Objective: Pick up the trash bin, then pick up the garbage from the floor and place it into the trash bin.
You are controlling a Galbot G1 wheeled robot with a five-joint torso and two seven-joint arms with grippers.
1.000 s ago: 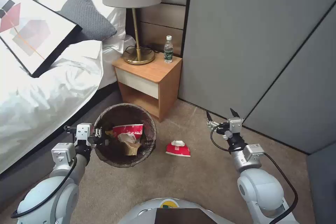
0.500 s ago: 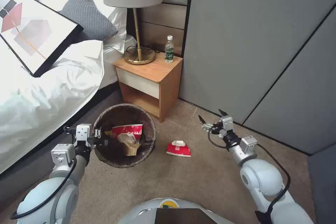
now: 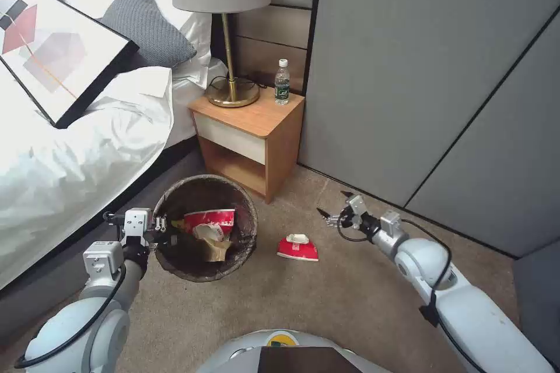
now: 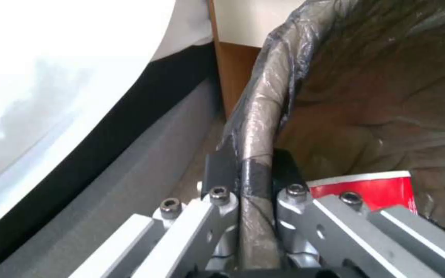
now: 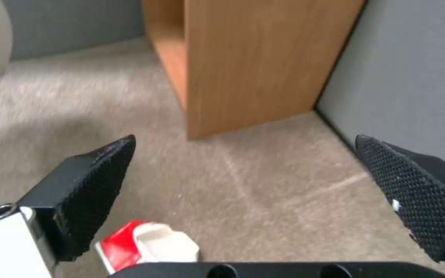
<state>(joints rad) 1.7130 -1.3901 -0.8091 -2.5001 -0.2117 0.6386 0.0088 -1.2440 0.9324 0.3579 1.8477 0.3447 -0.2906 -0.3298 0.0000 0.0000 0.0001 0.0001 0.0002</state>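
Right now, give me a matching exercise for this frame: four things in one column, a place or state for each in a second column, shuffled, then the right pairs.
Things:
1. left gripper
2. right gripper
3. red-and-white packet
4. green-label bottle

Places or states:
A. lying on the carpet, beside the trash bin
B. standing upright on the nightstand
C. shut on the trash bin's rim
D. open, above the carpet near the red-and-white packet

Pairs: 1-C, 2-D, 3-A, 4-B

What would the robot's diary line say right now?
left gripper: clamped on trash bin rim | right gripper: open, above carpet near red-and-white packet
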